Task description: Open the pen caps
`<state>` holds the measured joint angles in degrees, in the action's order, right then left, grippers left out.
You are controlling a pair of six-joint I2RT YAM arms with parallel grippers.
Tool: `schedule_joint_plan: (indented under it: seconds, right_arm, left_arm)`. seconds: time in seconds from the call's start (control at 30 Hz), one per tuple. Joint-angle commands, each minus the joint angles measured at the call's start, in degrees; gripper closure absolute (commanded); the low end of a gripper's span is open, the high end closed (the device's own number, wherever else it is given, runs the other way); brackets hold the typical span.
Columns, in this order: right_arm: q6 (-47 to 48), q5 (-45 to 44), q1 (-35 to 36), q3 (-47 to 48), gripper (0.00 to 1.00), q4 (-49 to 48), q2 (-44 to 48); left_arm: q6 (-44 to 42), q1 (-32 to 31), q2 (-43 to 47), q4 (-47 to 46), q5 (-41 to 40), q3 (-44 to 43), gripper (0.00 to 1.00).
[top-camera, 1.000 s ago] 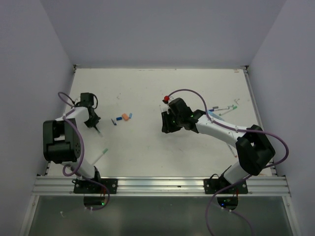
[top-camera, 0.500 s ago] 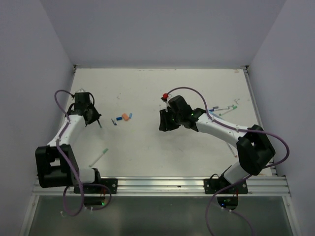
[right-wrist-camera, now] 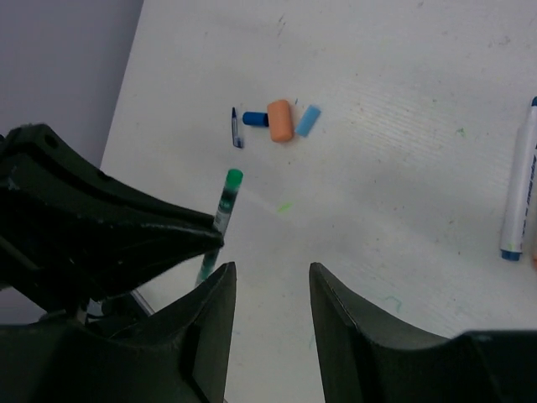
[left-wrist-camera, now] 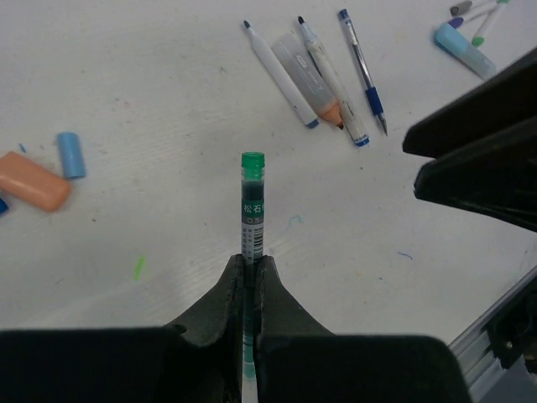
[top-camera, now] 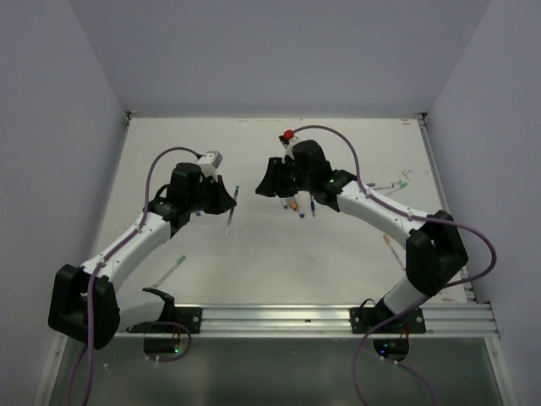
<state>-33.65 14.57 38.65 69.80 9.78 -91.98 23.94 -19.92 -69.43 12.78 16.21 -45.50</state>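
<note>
My left gripper [left-wrist-camera: 252,259] is shut on a green-ended pen [left-wrist-camera: 252,220], held above the table with its green cap [left-wrist-camera: 252,160] pointing away from the jaws. In the top view the left gripper [top-camera: 225,200] holds this pen [top-camera: 232,208] just left of my right gripper [top-camera: 272,183]. The right gripper [right-wrist-camera: 273,273] stands open and empty, facing the green cap [right-wrist-camera: 234,176] from a short distance. Loose caps lie on the table: orange [right-wrist-camera: 279,120], light blue [right-wrist-camera: 308,120] and dark blue [right-wrist-camera: 253,118]. Four pens [left-wrist-camera: 323,74] lie side by side beyond.
Under the right forearm lie pens [top-camera: 297,204]. More pens [top-camera: 389,183] sit near the right edge, one pen [top-camera: 173,266] lies by the left arm's base, another [top-camera: 390,246] near the right arm. A white marker with a blue end [right-wrist-camera: 520,180] lies at the right.
The left gripper closed on the green pen and swung with it from the far left to the table's middle. The right gripper moved back-left toward it and opened wider.
</note>
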Motion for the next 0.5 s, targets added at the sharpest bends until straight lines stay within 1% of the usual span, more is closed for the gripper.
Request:
schedule_joint_plan:
  seconds: [0.0, 0.03, 0.13, 0.23, 0.47]
  right_arm:
    - [-7.3, 0.9, -0.16, 1.22, 0.55, -5.99, -2.14]
    - [-8.35, 1.16, -0.16, 1.04, 0.55, -8.35, -3.19]
    - [-11.08, 1.69, -0.16, 0.78, 0.55, -11.34, -4.78]
    - [-13.37, 3.09, -0.07, 0.34, 0.56, -13.73, -6.27]
    - [-15.04, 4.41, 0.02, -0.1, 0.57, -16.11, -8.03]
  left_arm:
    - [0.57, -2.57, 0.26, -4.42, 1.72, 1.11, 1.0]
    - [1.1, -3.1, 0.26, -4.69, 1.72, 1.28, 1.0]
    - [1.98, -5.03, 0.52, -5.74, 0.59, 1.72, 1.0]
    - [2.68, -5.39, 0.52, -6.27, 0.23, 1.81, 1.0]
    - [3.04, -5.74, -1.06, -7.68, 1.46, 1.11, 1.0]
